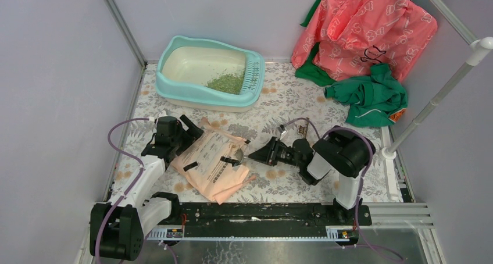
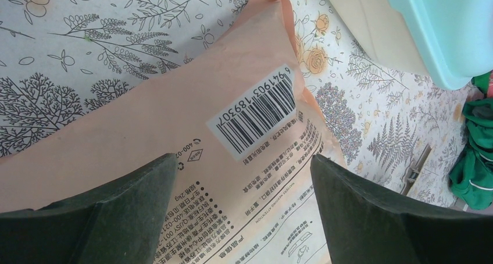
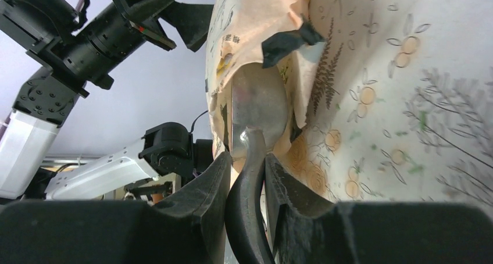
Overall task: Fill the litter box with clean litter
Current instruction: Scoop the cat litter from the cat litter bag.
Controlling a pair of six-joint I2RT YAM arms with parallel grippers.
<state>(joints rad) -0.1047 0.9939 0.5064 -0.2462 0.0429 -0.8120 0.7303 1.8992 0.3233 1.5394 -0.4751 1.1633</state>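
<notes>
Top external: the litter box (image 1: 181, 93) sat at the far edge of the table (image 1: 302, 98), toward the left corner. One small heap of clean litter (image 1: 228, 82) lay by its grille and most of the basin was bare, so filling looked barely begun. One bag (image 1: 212, 170) lay toward the near edge. The right gripper (image 3: 247, 162) clamped the one scoop (image 3: 258, 101), its bowl in the bag mouth; load, if any, unclear. The left gripper (image 2: 244, 165) was spread wide over the bag.

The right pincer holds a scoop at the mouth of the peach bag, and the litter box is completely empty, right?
Not empty: the top view shows a heap of green litter inside the litter box, by its slotted end. The right pincer does hold the scoop at the peach bag's mouth.
</notes>
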